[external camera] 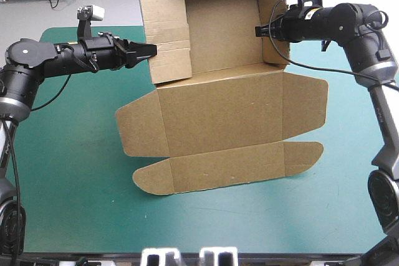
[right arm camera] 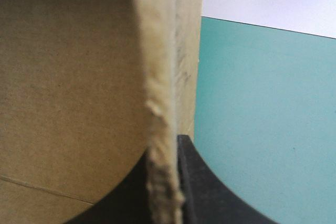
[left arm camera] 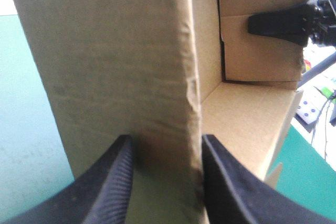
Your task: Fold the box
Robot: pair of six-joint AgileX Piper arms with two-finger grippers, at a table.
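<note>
I see the brown cardboard box (external camera: 218, 110) sitting mid-bench on the teal-green cover (external camera: 68, 166). Its far half stands up as an open tray, and its near half, the lid with side flaps and a rounded front tab, lies flat toward the near edge. The left claw (external camera: 148, 51) comes in level from the bench's left side and sits on the tray's left wall. Its wrist camera shows the two black fingers (left arm camera: 118, 182) straddling that wall, one on the outer face and one inside the tray, closing on the thick folded board between them. The right claw (external camera: 259, 30) reaches in from the right onto the tray's right wall, about midway along it. Its wrist camera shows the fingers (right arm camera: 191, 182) nearly pressed together, with the wall's raw edge clamped between them — cover on one side, the wall's face on the other. The left wrist view also catches the right claw's tip across the tray, against the inner face of the opposite wall. The tray floor is bare board.
</note>
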